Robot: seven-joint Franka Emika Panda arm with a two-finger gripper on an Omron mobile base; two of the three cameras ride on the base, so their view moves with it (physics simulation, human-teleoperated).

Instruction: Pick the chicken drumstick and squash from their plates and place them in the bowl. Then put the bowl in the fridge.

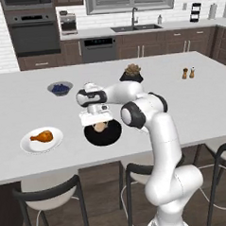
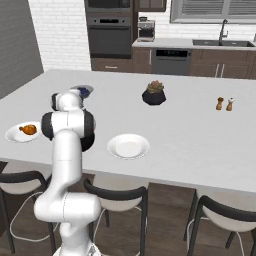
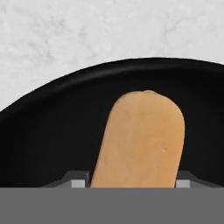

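My gripper [image 1: 99, 121] hangs just above the glossy black bowl [image 1: 90, 136] near the island's front edge, shut on the pale tan squash [image 3: 140, 140]. In the hand view the squash stands between my fingertips [image 3: 78, 183] over the bowl's dark inside [image 3: 52, 131]. The orange-brown chicken drumstick [image 1: 43, 136] lies on a white plate [image 1: 29, 145] to the left of the bowl, also seen as drumstick [image 2: 29, 130] on plate [image 2: 12, 135]. A second white plate [image 2: 128, 146] sits bare to the right of the arm. A plain grey slab [image 2: 15, 40] rises far left; whether it is the fridge I cannot tell.
On the island stand a small grey bowl of blue berries [image 1: 60, 88], a dark plant pot [image 1: 131, 75] and two shakers [image 1: 188, 73]. Stools [image 1: 49, 194] line the near edge. Oven, sink and cabinets run along the back wall.
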